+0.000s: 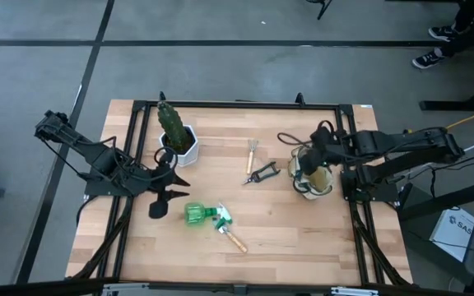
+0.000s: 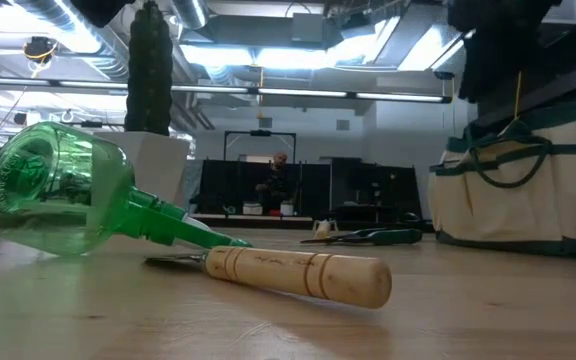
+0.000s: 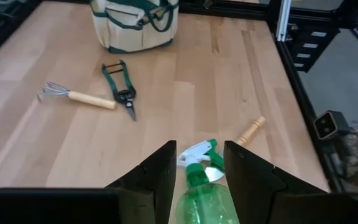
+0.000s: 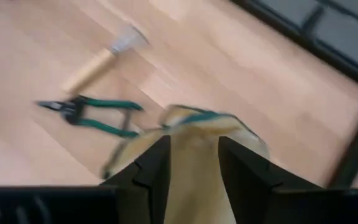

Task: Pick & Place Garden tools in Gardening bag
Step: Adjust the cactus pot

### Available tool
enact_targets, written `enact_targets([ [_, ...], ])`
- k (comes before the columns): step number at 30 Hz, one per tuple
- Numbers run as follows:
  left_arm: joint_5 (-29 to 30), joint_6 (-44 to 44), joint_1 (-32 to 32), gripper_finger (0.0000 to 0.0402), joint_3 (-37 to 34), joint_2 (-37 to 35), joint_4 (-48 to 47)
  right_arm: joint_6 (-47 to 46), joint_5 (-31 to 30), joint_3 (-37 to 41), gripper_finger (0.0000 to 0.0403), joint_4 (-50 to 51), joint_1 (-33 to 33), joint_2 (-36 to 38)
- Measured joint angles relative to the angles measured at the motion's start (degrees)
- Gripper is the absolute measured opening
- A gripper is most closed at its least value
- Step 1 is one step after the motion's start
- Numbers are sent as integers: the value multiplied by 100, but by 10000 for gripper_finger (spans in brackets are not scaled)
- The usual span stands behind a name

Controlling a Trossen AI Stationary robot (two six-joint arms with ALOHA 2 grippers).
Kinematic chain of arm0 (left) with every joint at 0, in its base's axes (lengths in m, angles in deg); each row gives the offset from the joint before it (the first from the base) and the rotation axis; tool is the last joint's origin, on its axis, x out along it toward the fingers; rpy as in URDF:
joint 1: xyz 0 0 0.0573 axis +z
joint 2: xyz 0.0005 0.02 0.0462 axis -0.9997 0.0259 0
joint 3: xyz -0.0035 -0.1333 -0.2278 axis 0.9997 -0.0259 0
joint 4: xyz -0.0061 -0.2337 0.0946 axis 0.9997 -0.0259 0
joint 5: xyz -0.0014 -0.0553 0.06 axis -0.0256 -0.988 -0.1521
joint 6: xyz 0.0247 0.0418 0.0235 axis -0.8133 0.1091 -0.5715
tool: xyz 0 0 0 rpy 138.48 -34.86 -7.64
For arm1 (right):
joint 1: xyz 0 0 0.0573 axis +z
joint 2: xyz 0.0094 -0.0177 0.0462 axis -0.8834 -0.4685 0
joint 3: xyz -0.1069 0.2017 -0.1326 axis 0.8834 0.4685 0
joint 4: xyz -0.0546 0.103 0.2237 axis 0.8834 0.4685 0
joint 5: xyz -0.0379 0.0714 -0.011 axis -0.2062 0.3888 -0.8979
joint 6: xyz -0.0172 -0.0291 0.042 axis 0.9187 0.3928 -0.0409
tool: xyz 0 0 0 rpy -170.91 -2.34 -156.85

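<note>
The green spray bottle [image 1: 196, 215] lies on its side on the table, its white nozzle over the blade end of the wooden-handled trowel [image 1: 234, 239]. My left gripper [image 3: 201, 149] hovers open just left of the bottle [image 3: 205, 193], which shows between its fingers, untouched. The shears [image 1: 262, 173] and the small wooden-handled rake [image 1: 252, 151] lie flat mid-table. The cream gardening bag [image 1: 313, 179] with green trim stands at the right. My right gripper [image 4: 194, 143] is open right above the bag's mouth [image 4: 197, 124].
A cactus in a white pot [image 1: 176, 136] stands at the far left, behind my left gripper. Black frame rails [image 1: 237, 105] edge the table. Bare wood lies between the bottle and the bag and along the near edge.
</note>
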Motion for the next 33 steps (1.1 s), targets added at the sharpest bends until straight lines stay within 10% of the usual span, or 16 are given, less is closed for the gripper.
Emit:
enact_targets([
  [18, -148, 233, 0, 128, 0, 928, 77, 910, -342, -4, 137, -2601, 2242, -670],
  [33, -249, 219, 75, 127, 2, 2279, 1377, 1556, 407, 3, 137, -3193, 2527, -1081],
])
